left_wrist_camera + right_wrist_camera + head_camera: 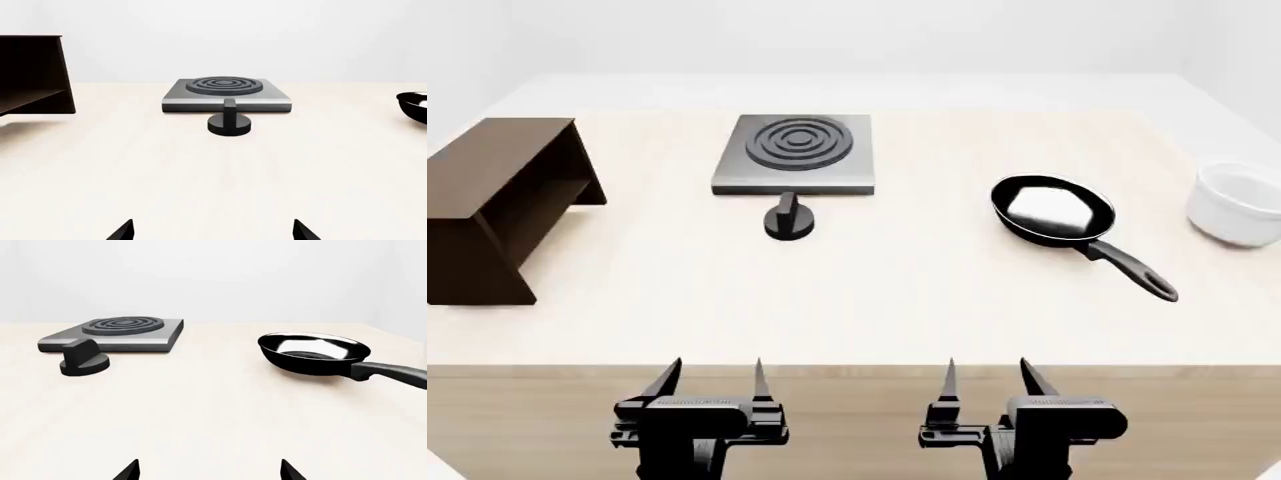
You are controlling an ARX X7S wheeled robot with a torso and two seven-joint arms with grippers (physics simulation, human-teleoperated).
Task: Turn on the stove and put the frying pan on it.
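Hovering: both pincers (711, 372) (989, 372) spread.

No legible text, labels, brands, numbers or signs appear on any surface, including the stove (794, 152) and the objects around it.

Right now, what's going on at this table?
Nothing is being handled yet. Both end effectors, left and right, hang open at the near table edge, holding nothing. The stove sits bare at the far middle, its knob just in front. The pan rests on the table to the stove's right, handle pointing toward the robot's right.
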